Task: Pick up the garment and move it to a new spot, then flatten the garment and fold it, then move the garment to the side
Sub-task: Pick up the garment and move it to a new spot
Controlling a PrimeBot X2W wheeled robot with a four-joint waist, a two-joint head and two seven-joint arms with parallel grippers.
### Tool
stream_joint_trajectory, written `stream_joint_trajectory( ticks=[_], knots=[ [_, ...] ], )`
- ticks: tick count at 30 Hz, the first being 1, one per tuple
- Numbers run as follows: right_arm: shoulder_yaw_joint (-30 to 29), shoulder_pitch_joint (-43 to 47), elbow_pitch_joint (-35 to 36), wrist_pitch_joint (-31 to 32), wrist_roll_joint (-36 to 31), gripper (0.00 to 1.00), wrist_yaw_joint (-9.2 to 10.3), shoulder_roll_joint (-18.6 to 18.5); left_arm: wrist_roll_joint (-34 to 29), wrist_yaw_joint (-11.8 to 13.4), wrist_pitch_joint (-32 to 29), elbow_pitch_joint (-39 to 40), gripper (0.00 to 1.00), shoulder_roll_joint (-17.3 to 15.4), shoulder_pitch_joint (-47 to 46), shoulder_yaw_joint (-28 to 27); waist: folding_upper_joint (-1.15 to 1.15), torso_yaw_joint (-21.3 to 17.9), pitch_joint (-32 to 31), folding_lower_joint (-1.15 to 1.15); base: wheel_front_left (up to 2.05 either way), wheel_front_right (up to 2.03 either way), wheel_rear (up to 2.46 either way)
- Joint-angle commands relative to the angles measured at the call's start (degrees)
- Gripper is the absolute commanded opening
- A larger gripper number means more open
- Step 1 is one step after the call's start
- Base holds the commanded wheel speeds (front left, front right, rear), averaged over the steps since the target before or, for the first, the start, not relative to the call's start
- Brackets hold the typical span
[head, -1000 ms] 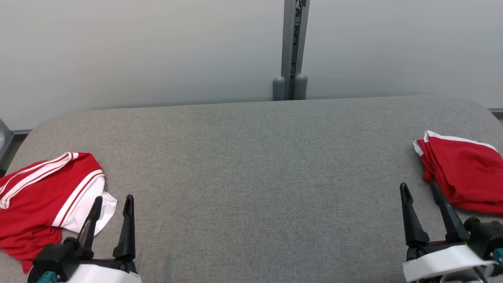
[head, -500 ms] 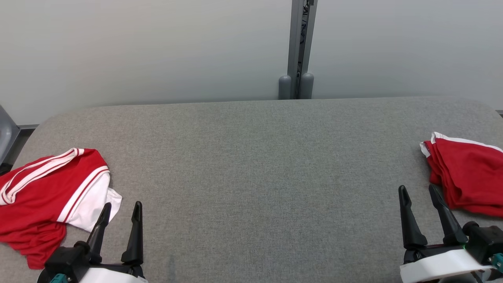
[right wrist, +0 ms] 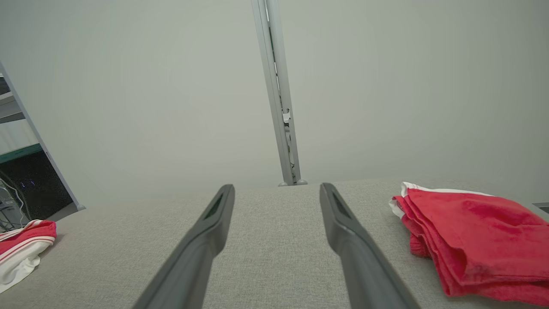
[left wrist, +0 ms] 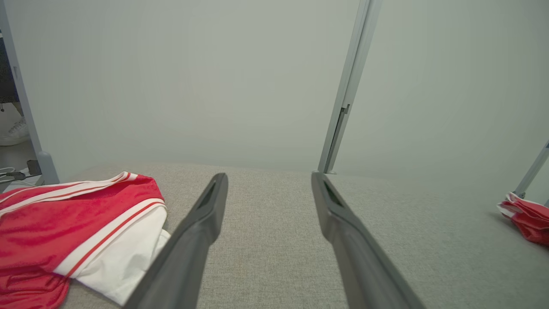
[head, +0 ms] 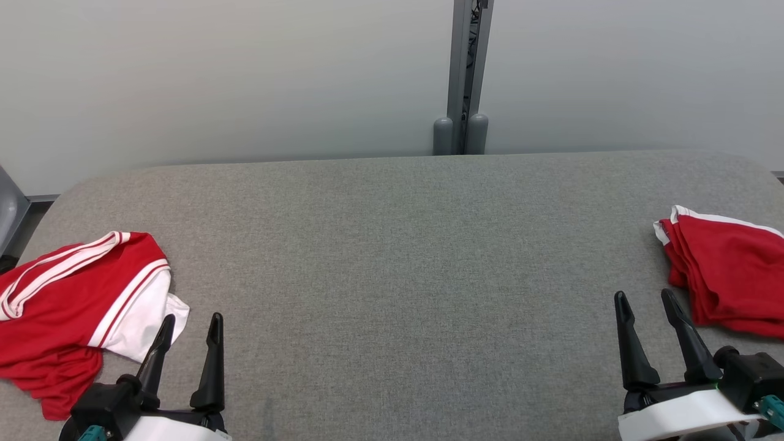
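A grey fabric counter [head: 398, 245] holds 2 garments. A crumpled red and white garment [head: 61, 306] lies at its near left, just beside the left pincer [head: 192, 318]. A folded red garment [head: 729, 275] lies at the right, near the right pincer [head: 643, 295]. Both pincers stand apart, empty. The crumpled cloth looks light, limp and likely slippery. Its white hem seems the easiest place to pinch.

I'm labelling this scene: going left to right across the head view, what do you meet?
Crumpled red-and-white garment → left end effector → grey post → right end effector → folded red garment.
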State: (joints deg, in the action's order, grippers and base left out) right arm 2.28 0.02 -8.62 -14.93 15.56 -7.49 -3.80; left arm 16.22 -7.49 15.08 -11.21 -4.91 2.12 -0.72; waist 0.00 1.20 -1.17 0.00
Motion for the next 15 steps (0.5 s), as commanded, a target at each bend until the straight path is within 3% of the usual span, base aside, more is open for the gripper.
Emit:
stream_joint_trajectory(
  ticks=[1, 15],
  knots=[
    [-0.2, 0.0, -0.3, -0.4, -0.3, 1.0, -0.01, -0.1, -0.1, 0.0, 0.1, 0.1, 1.0, -0.3, -0.6, 0.0, 0.0, 0.0, 0.0, 0.0, 0.0, 0.0, 0.0],
    [0.0, -0.4, -0.8, -0.3, -0.5, 1.0, -0.01, -0.1, -0.7, 0.0, 0.1, 0.0, 1.0, -0.1, -0.8, 0.2, 0.0, 0.3, -0.1, 0.0, 0.0, 0.0, 0.0]
  ],
)
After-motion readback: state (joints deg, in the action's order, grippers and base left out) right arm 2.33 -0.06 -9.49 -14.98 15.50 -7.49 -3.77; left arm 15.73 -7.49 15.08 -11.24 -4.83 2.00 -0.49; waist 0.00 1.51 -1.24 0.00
